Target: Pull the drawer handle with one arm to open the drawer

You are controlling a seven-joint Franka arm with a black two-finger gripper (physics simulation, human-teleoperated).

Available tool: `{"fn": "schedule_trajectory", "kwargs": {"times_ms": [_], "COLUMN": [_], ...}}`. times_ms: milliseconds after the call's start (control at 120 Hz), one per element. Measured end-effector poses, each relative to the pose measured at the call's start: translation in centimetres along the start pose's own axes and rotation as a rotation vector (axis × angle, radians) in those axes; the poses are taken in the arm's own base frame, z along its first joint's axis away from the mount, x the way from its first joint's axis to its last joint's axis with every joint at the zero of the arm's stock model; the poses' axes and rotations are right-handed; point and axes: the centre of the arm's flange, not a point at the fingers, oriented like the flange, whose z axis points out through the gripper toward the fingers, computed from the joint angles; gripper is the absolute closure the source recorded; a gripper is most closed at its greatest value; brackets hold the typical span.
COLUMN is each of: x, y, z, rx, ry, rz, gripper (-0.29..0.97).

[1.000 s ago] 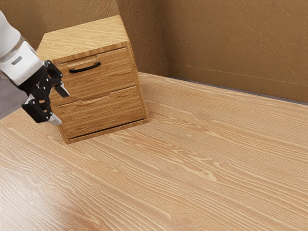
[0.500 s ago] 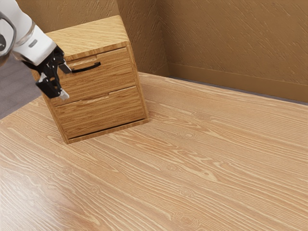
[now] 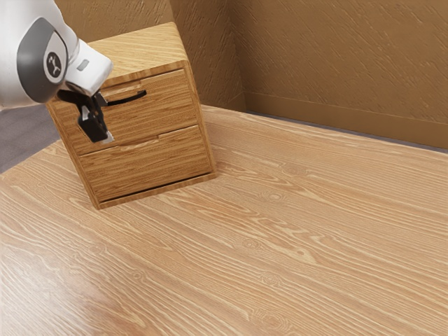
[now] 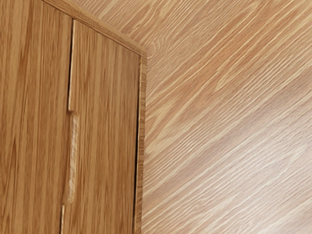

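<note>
Wooden 2-drawer cabinet (image 3: 140, 50) is pictured with its top drawer (image 3: 164, 103) apparently shut; the black handle (image 3: 130, 98) is not yet grasped, the gripper (image 3: 99, 133) hung just beside it, whether spread or closed cannot be told.

One cabinet (image 3: 129, 45) stands on one counter (image 3: 294, 231). The cabinet has two drawers, stacked: one upper drawer (image 3: 164, 98) and one lower drawer (image 3: 154, 164). There is one black handle (image 3: 129, 99), on the upper drawer, and one wooden notch (image 4: 71, 156) at the seam between the two fronts; the wrist view shows those same two fronts side by side. One arm (image 3: 42, 56) is in the scene, ending in one claw (image 3: 103, 119) with two fingers (image 3: 94, 122). Behind the counter, one baseboard (image 3: 350, 119) runs along the wall.
</note>
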Motion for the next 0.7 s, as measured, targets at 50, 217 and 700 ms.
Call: {"fn": "schedule_trajectory", "kwargs": {"times_ms": [50, 217, 700], "x": [1.3, 3.7, 2.3], "y": [-0.3, -0.5, -4.9], "z": [0.8, 1.9, 6.8], "rx": [-0.003, -0.011, 0.058], "ry": [-0.002, 0.018, -0.004], "rz": [0.015, 0.039, -0.028], "gripper": [0.02, 0.02, 0.03]}}
